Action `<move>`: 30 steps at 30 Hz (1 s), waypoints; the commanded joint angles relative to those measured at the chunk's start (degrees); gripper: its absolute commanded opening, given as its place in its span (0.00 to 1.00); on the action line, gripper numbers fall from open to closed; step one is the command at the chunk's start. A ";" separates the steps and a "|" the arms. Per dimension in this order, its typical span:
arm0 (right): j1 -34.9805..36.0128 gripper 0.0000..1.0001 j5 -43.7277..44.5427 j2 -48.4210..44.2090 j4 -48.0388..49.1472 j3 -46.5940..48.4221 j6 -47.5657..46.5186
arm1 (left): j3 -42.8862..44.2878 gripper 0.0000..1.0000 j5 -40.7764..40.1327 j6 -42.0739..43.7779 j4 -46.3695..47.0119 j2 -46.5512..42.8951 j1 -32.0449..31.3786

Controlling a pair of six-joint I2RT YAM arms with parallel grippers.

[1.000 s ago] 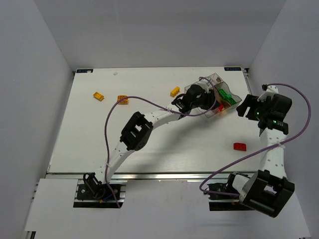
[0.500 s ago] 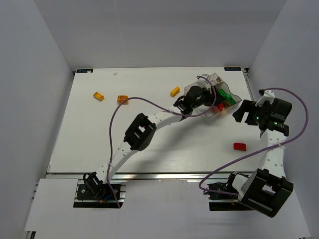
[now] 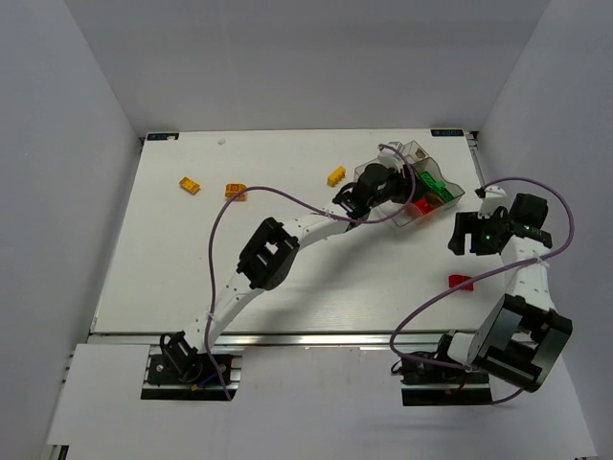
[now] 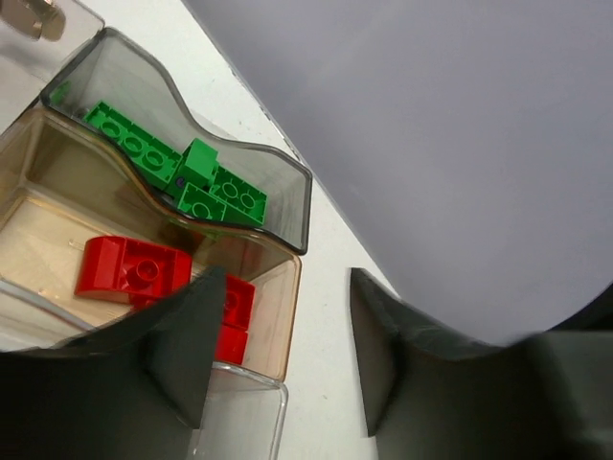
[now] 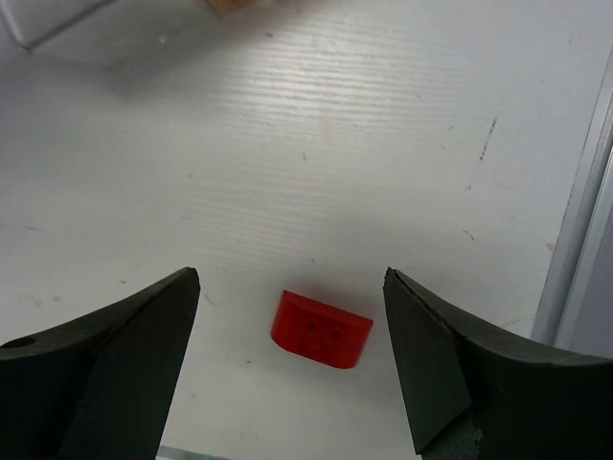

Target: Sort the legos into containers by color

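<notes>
The clear box of containers point(image 3: 418, 153) stands at the back right of the table. One compartment holds green legos point(image 4: 182, 177) and the one beside it holds red legos point(image 4: 134, 268). My left gripper point(image 3: 383, 184) hovers over the box, open and empty; in the left wrist view the left gripper point(image 4: 285, 287) straddles the box's corner point(image 4: 292, 259). A loose red lego point(image 5: 321, 330) lies on the table, and my right gripper point(image 5: 290, 287) hangs open above it. In the top view the right gripper point(image 3: 466, 236) is just behind this red lego point(image 3: 461, 281).
A yellow lego point(image 3: 336, 176) lies left of the box. An orange lego point(image 3: 235, 191) and another yellow-orange one point(image 3: 190, 184) lie at the back left. The table's metal right edge point(image 5: 575, 249) runs close to the loose red lego.
My right arm has moved down, bringing its open gripper over the loose red lego. The left gripper has stayed over the box.
</notes>
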 commanded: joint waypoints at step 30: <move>-0.07 0.77 10.13 16.69 -18.60 3.67 -74.44 | -70.08 0.85 -11.63 22.30 -38.50 -88.08 6.82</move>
